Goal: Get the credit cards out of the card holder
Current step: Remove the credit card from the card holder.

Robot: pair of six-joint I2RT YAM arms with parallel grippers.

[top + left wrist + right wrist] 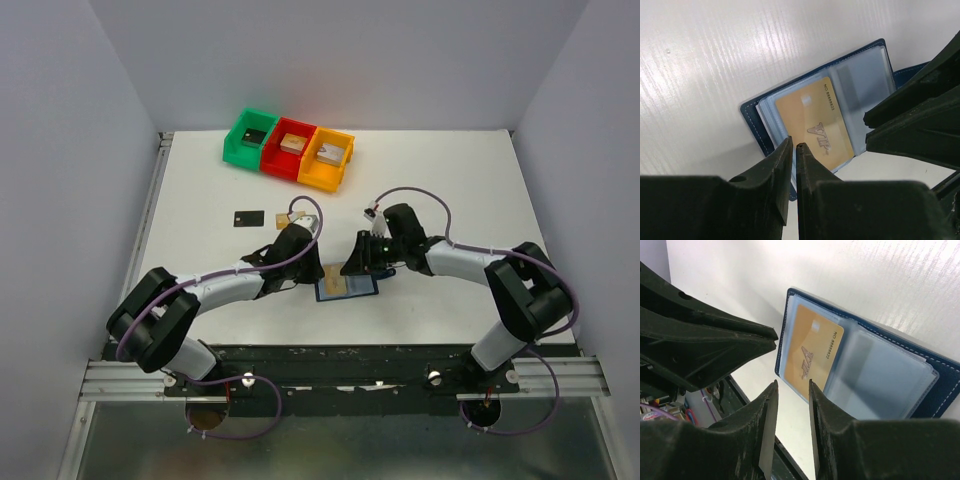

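The navy card holder [347, 288] lies open on the table between my two grippers. A tan-gold VIP card [812, 125] sits in its pale blue sleeve, also shown in the right wrist view [812, 355]. One black card [248, 217] lies loose on the table to the far left. My left gripper [794, 146] is shut, with only a slit between its tips, at the sleeve pages' edge; I cannot tell whether it pinches a page. My right gripper [792, 385] is open a little and empty, just off the holder's [945, 385] card end. Another tan-gold card lies loose on the table, just behind my left gripper.
Green [250, 137], red [290, 148] and orange [328, 158] bins stand in a row at the back, each with a small block inside. The two grippers are close together over the holder; the right one fills the right side of the left wrist view [915, 115].
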